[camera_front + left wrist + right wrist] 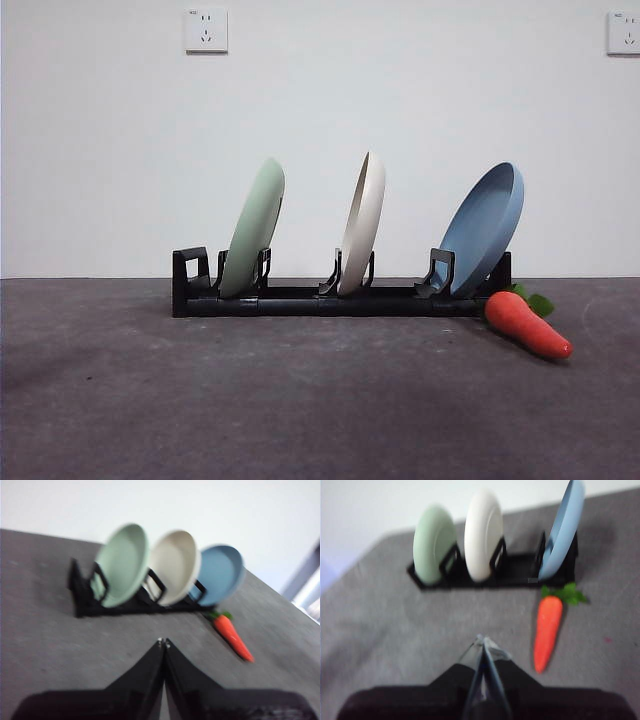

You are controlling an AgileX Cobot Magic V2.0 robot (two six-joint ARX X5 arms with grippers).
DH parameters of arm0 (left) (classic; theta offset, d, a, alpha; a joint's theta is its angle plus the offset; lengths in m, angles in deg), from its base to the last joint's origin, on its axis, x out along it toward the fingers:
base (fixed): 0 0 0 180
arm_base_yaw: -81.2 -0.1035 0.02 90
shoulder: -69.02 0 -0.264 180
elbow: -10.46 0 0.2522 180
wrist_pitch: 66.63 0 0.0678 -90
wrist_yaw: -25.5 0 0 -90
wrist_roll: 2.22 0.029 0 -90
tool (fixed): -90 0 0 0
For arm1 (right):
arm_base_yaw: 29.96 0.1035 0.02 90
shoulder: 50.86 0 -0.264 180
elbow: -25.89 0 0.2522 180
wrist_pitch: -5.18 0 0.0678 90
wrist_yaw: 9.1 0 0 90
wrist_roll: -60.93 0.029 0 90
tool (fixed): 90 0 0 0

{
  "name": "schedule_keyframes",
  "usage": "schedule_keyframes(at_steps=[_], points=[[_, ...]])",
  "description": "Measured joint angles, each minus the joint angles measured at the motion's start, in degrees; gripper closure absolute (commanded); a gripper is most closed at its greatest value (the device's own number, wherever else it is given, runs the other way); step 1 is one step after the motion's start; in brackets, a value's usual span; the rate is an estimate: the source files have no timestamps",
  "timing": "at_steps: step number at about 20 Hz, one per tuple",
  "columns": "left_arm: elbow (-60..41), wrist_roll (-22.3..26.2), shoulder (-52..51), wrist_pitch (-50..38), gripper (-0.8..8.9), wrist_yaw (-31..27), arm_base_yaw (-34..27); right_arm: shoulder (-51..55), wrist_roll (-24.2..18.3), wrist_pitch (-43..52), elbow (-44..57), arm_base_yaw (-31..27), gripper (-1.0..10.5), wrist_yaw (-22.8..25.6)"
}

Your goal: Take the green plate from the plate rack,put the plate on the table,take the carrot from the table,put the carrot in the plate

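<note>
You see the green plate (253, 226) pale sage, on edge in the plate rack (330, 298) | carrot (527, 325) orange-red on counter (300, 400) | left gripper (163, 642) clenched, empty | right gripper (482, 641) clenched, empty

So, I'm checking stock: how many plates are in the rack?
3, all standing in the plate rack: the green plate at the left end, the cream-white plate in the middle, the blue plate at the right end. None seems hidden.

- Both wrist views are blurred, so the plate rack (135, 605) shows only soft slot detail there.
- A wall socket (624, 32) is cut off by the front view's right edge.
- The carrot's leaves (531, 300) are partly hidden behind the carrot (527, 325).
</note>
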Motion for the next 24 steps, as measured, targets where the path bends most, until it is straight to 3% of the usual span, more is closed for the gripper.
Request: schedule_keyframes(at_steps=[8, 10, 15, 16, 18, 19, 24], points=[[11.89, 7.56, 10.08, 13.94, 8.20, 8.59, 0.00, -13.27, -11.04, -21.57, -15.85, -0.02, 9.6, -0.07], [16.04, 11.34, 13.38, 20.11, 8.20, 10.10, 0.00, -16.00, -13.88, -27.71, -18.14, 0.00, 9.6, -2.51], [21.05, 17.33, 17.68, 29.00, 8.01, 10.82, 0.00, -17.27, -15.76, -30.58, -18.23, 0.00, 9.2, -5.70], [21.14, 17.66, 17.97, 29.00, 6.81, 10.82, 0.00, -17.27, -15.80, -30.58, -18.23, 0.00, 7.8, -5.79], [21.14, 17.97, 18.47, 29.46, 2.74, 10.80, 0.00, -17.27, -15.74, -30.58, -18.23, 0.00, 3.8, -5.84], [21.14, 17.99, 18.67, 29.55, 2.04, 10.80, 0.00, -17.27, -15.65, -30.58, -18.23, 0.00, 2.7, -5.84], [21.14, 17.64, 19.69, 27.63, 2.09, 10.91, 0.00, -17.27, -14.84, -30.58, -18.23, 0.00, 2.6, -5.86]])
